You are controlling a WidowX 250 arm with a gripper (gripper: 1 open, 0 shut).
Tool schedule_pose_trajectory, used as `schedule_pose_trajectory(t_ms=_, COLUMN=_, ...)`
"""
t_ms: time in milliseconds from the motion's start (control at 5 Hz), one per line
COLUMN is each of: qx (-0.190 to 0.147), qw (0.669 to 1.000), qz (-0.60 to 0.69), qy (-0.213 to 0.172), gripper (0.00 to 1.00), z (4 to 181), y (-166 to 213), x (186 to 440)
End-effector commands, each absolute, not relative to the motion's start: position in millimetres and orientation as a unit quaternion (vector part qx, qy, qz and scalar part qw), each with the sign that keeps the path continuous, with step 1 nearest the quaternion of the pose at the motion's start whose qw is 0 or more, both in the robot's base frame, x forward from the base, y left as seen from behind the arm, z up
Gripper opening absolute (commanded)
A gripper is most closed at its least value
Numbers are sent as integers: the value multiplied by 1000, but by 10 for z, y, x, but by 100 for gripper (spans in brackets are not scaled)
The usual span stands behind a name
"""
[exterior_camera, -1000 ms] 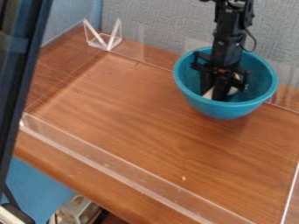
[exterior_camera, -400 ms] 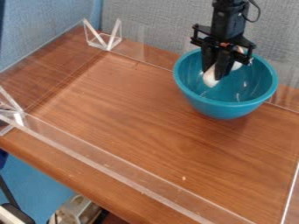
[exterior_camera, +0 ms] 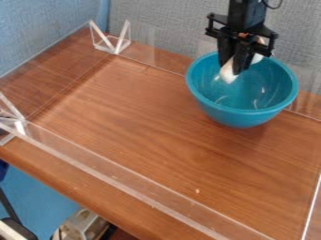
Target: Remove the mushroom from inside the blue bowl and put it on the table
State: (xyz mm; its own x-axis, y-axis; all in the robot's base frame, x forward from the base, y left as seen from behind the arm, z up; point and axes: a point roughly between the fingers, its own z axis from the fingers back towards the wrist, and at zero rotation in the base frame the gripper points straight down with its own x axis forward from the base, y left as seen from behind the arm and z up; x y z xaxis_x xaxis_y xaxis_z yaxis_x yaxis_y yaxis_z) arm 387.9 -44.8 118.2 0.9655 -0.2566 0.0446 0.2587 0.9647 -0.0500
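the black gripper (exterior_camera: 236, 49) is positioned over the rear part of the blue bowl (exterior_camera: 243, 91), fingers closed on the mushroom (exterior_camera: 227, 71). the pale stem hangs below the fingertips, within the bowl's outline from here. the bowl rests on the table (exterior_camera: 138, 122).

A grey textured wall (exterior_camera: 170, 21) is rising behind the far edge, meeting a bluish panel (exterior_camera: 44, 33) near the far left corner. Blue floor (exterior_camera: 44, 202) is showing below the near left edge. Soft light is falling across the room, leaving pale reflections on clear barriers (exterior_camera: 126, 180) along the edges.
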Motion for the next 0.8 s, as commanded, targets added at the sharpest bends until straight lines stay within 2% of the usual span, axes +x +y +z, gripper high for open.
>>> schedule_pose_trajectory(t_ms=0, qx=-28, qw=990, qz=-118, qy=-71, gripper=0, z=1606, y=-368, x=3848)
schedule_pose_trajectory(t_ms=400, qx=-27, qw=991, qz=-102, qy=-83, gripper=0, z=1791, y=-268, x=3677)
schedule_pose_trajectory(t_ms=600, qx=-26, qw=992, qz=-90, qy=-80, gripper=0, z=1822, y=-173, x=3534)
